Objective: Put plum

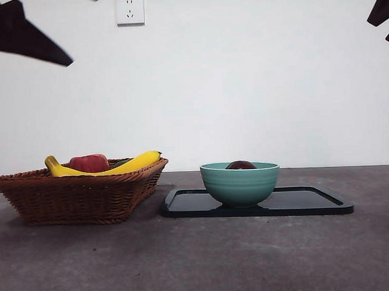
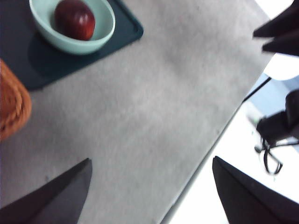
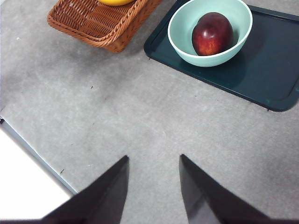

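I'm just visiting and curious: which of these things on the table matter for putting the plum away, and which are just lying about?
Part of the job:
plum, already lying in the teal bowl
left hand and right hand, both open and empty

Just lying about:
dark tray under the bowl
wicker basket
banana
red fruit

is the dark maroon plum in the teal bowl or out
In: the dark maroon plum lies inside the teal bowl on the dark tray; neither gripper touches it.

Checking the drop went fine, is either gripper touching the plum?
Apart: right wrist view shows the plum alone in the teal bowl, no jaws near it.
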